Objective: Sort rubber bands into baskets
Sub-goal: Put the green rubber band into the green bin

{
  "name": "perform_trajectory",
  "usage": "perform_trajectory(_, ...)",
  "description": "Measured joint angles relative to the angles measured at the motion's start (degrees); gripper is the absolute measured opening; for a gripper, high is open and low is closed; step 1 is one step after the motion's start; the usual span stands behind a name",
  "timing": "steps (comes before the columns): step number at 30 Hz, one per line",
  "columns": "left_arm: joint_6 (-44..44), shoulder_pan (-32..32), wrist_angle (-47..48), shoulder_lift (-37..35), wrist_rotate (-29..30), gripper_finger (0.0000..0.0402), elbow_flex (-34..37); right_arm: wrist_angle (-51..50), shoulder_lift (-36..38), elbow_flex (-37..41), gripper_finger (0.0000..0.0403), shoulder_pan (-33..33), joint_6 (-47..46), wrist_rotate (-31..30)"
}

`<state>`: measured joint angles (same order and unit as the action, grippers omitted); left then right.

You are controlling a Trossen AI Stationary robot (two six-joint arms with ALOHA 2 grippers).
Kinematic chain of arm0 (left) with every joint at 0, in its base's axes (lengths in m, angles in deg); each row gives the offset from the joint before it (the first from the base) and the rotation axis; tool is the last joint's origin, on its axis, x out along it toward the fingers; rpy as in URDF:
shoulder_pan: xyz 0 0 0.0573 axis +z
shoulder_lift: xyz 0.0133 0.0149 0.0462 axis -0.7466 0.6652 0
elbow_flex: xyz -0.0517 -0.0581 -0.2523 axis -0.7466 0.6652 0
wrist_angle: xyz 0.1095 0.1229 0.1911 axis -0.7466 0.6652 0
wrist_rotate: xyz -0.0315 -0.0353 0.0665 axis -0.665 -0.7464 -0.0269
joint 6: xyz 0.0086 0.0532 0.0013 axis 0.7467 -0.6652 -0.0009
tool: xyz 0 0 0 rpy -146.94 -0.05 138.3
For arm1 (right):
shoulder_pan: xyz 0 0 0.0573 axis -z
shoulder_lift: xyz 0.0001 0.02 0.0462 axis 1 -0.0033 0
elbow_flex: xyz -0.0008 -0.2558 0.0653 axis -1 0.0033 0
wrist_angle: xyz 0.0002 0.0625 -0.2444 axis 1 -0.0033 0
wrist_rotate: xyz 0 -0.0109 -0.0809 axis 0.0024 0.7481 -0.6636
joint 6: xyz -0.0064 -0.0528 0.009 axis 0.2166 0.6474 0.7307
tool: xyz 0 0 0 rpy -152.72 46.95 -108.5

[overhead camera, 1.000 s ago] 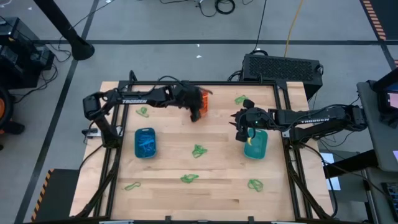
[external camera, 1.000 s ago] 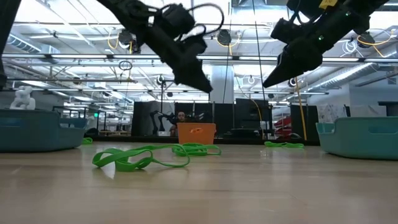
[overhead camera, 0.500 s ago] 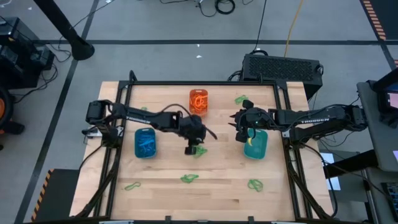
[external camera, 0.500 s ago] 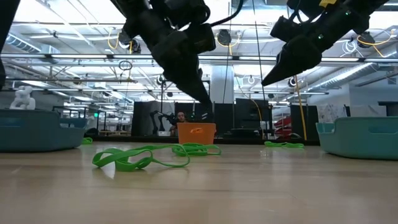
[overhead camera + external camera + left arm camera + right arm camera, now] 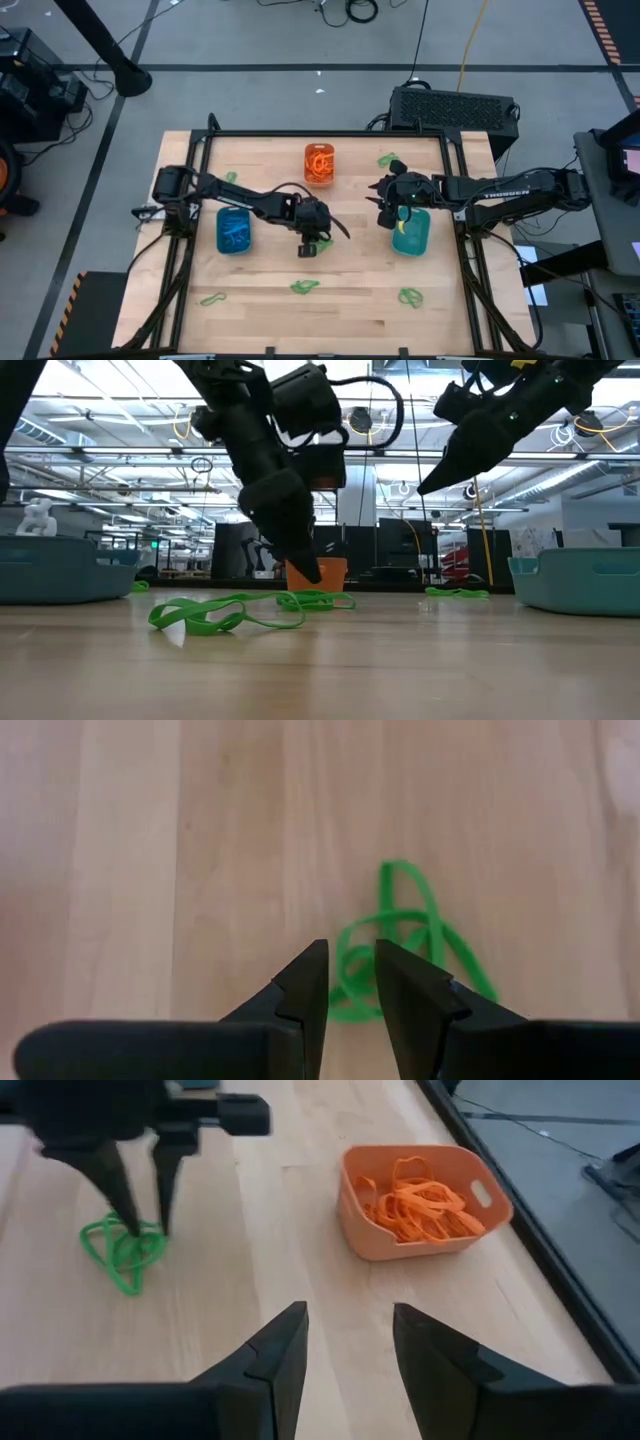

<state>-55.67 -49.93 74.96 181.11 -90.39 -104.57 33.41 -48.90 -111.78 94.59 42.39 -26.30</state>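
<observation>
High view: left gripper [image 5: 311,245] down at frame centre over a green rubber band [image 5: 400,945], fingers a narrow gap apart and straddling one strand, placed to pinch it off the worktop [image 5: 260,290]. Right gripper [image 5: 389,207] parked at centre right, fingers parted and empty, above the teal basket [image 5: 412,236], leaving room. Orange basket [image 5: 319,163] at upper centre, blue basket [image 5: 234,230] at centre left

Robotics lab; ceiling trusses [image 5: 120,455], floor cables [image 5: 350,10].
</observation>
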Motion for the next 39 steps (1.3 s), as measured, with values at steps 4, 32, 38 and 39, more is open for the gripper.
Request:
perform_trajectory(4,0.8,0.0,0.8,0.9,0.2,0.0093,0.0,0.3,0.0,0.0,0.0141,0.0,0.0,2.4)
perform_trajectory(32,-0.9,0.0,3.0,1.8,2.7,0.0006,-0.8,-9.5,0.0,-0.1,0.0141,0.0,-1.9,3.5)
perform_trajectory(38,-3.9,0.1,8.6,-0.6,6.8,0.0004,-4.2,-9.6,0.0,-0.1,0.0141,0.0,-1.8,3.5)
perform_trajectory(39,-4.6,0.1,8.5,-1.2,7.1,0.0003,-5.0,-9.6,0.0,-0.1,0.0141,0.0,-1.8,3.5)
